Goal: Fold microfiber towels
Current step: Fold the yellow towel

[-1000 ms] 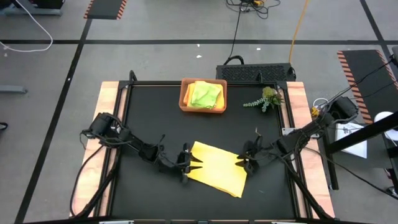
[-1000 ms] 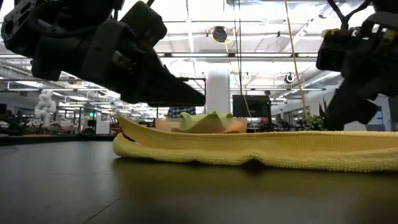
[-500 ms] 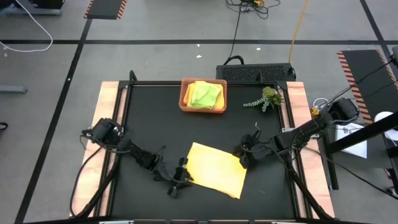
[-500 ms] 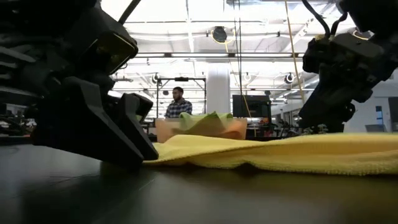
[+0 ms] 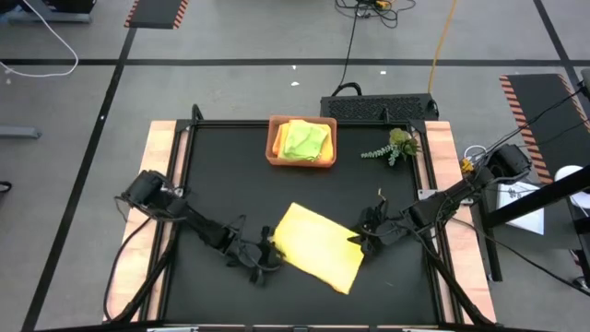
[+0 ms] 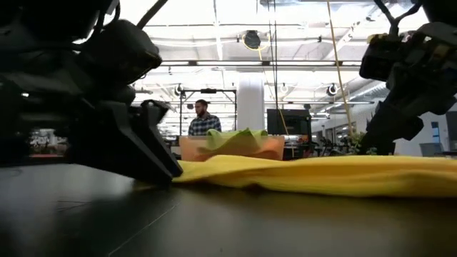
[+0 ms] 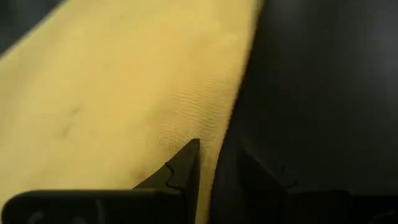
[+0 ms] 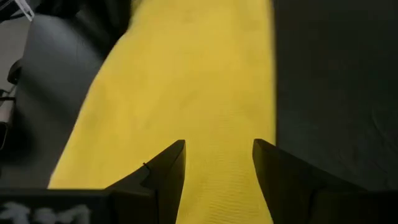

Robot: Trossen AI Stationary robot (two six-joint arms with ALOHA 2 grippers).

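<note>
**Both pincers at the edges of a yellow towel**

While the yellow towel (image 5: 316, 247) lies flat and slanted on the black table (image 5: 230, 175), near its front edge, I have a pincer at each side of it. My left gripper (image 5: 265, 257) sits low at the towel's left edge, down on the tabletop. From my left wrist I see one dark finger (image 7: 180, 169) lying over the yellow cloth right at its border, and the other finger over the bare black surface, with only a narrow gap between them. Whether that gap has any cloth pinched in it, I cannot tell.

My right gripper (image 5: 362, 236) is at the towel's right edge. Its two fingers (image 8: 163, 169) stand well apart, open, with the yellow cloth spread out beyond and beneath them and nothing caught between them. In the low view it hangs just above the towel's surface rather than pressing into it.

At the back of the table the orange-brown tray (image 5: 274, 154) holds more towels in a heap, a lime green towel (image 5: 304, 140) on top of a yellow one. To the tray's right lies a small plant sprig (image 5: 394, 146). Beyond the table, in the low view, a person (image 6: 203, 118) stands in the room.
</note>
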